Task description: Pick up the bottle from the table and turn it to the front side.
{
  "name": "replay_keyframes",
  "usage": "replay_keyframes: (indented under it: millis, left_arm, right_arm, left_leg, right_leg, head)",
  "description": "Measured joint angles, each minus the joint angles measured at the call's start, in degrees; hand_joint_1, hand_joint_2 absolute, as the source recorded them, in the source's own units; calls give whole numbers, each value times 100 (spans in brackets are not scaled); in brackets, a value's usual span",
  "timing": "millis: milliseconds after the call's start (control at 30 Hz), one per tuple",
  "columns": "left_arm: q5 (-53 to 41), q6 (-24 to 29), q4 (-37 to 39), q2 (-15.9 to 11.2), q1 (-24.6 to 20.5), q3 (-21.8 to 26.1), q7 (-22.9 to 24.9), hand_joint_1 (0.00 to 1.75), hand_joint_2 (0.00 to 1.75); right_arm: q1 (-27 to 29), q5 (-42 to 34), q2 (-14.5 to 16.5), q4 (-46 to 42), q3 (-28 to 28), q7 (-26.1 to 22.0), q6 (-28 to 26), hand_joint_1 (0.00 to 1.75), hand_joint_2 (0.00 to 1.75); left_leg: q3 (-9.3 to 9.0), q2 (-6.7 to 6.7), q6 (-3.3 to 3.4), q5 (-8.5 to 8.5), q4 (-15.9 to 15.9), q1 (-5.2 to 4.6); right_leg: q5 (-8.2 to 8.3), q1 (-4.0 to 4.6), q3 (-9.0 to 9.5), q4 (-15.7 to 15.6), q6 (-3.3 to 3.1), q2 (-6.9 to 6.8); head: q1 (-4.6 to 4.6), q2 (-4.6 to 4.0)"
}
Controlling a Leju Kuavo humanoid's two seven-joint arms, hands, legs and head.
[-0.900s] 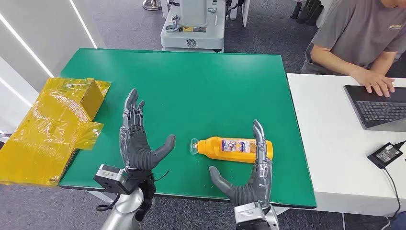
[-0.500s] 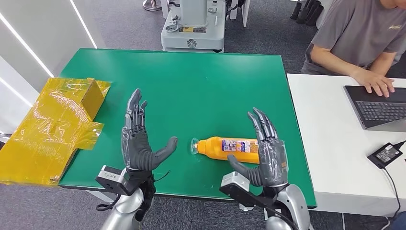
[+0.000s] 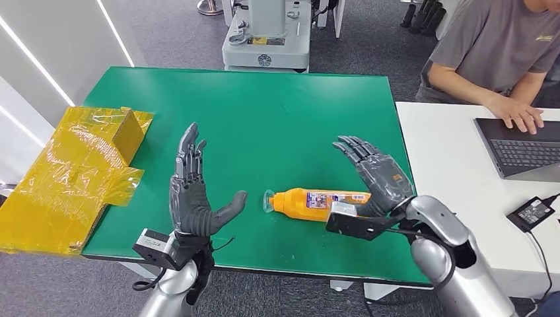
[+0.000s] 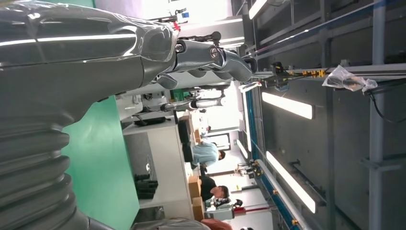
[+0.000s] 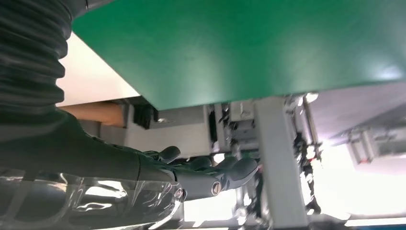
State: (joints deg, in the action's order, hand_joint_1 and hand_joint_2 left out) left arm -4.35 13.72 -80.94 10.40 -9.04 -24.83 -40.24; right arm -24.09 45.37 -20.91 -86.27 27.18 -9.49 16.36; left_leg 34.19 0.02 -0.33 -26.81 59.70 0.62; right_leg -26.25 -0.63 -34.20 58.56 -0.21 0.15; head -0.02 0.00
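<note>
An orange bottle [image 3: 310, 203] with a clear cap and a printed label lies on its side on the green table [image 3: 264, 125], cap pointing toward my left hand. My right hand [image 3: 375, 176] hovers palm-down over the bottle's base end with fingers spread, holding nothing. Some way off the cap end, my left hand [image 3: 193, 191] stands upright, palm facing the bottle, fingers apart and empty. The left wrist view shows that hand's fingers [image 4: 210, 62] extended. In the right wrist view, the right hand's fingers [image 5: 215, 175] are stretched out against the machinery beyond the green table [image 5: 239, 43].
Yellow plastic wrapping over a box [image 3: 72, 172] lies at the table's left edge. A white desk [image 3: 462, 198] adjoins on the right with a laptop [image 3: 522, 148] and a power adapter [image 3: 531, 212]; a person [image 3: 502, 53] sits there typing. Machinery [image 3: 267, 33] stands behind the table.
My right hand has swung from an upright pose near the table's front edge to a palm-down pose over the bottle's base end. The left hand has barely moved. The bottle lies where it was.
</note>
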Motion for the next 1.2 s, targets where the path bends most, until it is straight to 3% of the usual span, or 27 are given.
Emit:
replay_keyframes:
  millis: [200, 333, 467, 767, 1200]
  left_arm:
    - [8, -9, -19, -32, 1, 0, 60, 0, 175]
    - [16, 4, -78, -34, 7, 0, 119, 0, 175]
    - [5, 23, -180, -37, 46, 0, 182, 0, 175]
    - [-8, -5, -301, -68, 97, 0, 190, 0, 175]
    - [124, -3, -299, -71, 20, -31, 220, 0, 175]
  right_arm:
    - [-1182, -819, -297, 942, 629, -344, 1042, 0, 175]
    - [-1842, -1058, -303, 1662, 1176, -384, 1209, 0, 175]
    - [-2170, -1182, -287, 2243, 1609, -316, 1034, 0, 175]
    - [-2305, -1557, -267, 3103, 2189, -225, 826, 0, 175]
    - [-1852, -1660, -151, 3561, 2508, -121, 578, 0, 175]
  left_leg:
    - [3, -1, 2, 3, 2, 0]
    - [4, -12, 3, 4, 4, 0]
    - [9, -22, 4, 4, 4, 0]
    - [11, -26, 5, 4, 7, 0]
    - [11, -26, 5, 4, 9, 0]
  right_leg:
    - [5, 0, -1, 3, -1, -1]
    - [7, 1, 0, 2, -2, -12]
    - [7, 2, 0, 2, -2, -20]
    - [6, 2, -1, -1, -1, -24]
    - [6, 2, -3, -1, -1, -23]
  head:
    - [-1, 0]
    - [-1, 0]
    - [-1, 0]
    - [-1, 0]
    - [-1, 0]
